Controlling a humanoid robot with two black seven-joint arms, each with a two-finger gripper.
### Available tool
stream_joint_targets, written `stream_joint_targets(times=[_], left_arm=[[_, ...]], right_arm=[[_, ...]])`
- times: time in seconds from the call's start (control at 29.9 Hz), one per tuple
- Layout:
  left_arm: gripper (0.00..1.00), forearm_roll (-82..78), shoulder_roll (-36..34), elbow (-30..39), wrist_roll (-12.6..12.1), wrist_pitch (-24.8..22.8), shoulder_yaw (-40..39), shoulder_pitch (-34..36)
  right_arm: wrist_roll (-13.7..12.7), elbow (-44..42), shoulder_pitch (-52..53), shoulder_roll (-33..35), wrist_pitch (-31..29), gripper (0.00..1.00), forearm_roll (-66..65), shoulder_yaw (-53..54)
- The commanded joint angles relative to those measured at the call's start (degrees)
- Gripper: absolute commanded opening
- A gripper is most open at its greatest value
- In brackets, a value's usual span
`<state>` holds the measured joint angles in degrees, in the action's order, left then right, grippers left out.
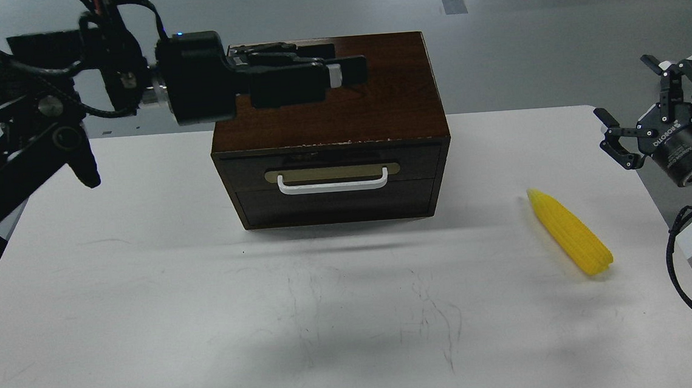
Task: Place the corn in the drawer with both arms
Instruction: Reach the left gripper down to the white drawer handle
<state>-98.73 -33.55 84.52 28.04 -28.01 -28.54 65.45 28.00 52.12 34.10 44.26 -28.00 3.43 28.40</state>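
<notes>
While the drawer (333, 186) is sitting closed in the wooden box (339, 97) | left gripper (337, 73) is hovering over the box top, fingers dark and bunched, spread impossible to tell | right gripper (650, 106) is holding nothing, fingers splayed wide | corn (570, 231) is lying on the tabletop (146, 293), right of the box.

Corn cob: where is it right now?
In the head view the bright yellow plastic corn cob lies on the white table, right of the dark brown wooden box, pointed end toward the box side, below the open right claw.
</notes>
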Motion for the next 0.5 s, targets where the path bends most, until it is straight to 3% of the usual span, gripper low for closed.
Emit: stream_joint_targets(times=[0.0, 0.2, 0.47], left_arm=[[0.98, -12.0, 2.7, -0.4, 0.0, 0.0, 9.2, 5.6], [0.98, -19.8, 6.6, -5.5, 0.0, 0.0, 27.5, 16.5], [0.98, -23.6, 10.4, -8.9, 0.0, 0.0, 32.7, 19.0]], right_arm=[[0.0, 0.0, 0.0, 0.0, 0.0, 1.0, 0.0, 0.1], [0.0, 0.0, 0.0, 0.0, 0.0, 1.0, 0.0, 0.1], [0.0, 0.0, 0.0, 0.0, 0.0, 1.0, 0.0, 0.3]])
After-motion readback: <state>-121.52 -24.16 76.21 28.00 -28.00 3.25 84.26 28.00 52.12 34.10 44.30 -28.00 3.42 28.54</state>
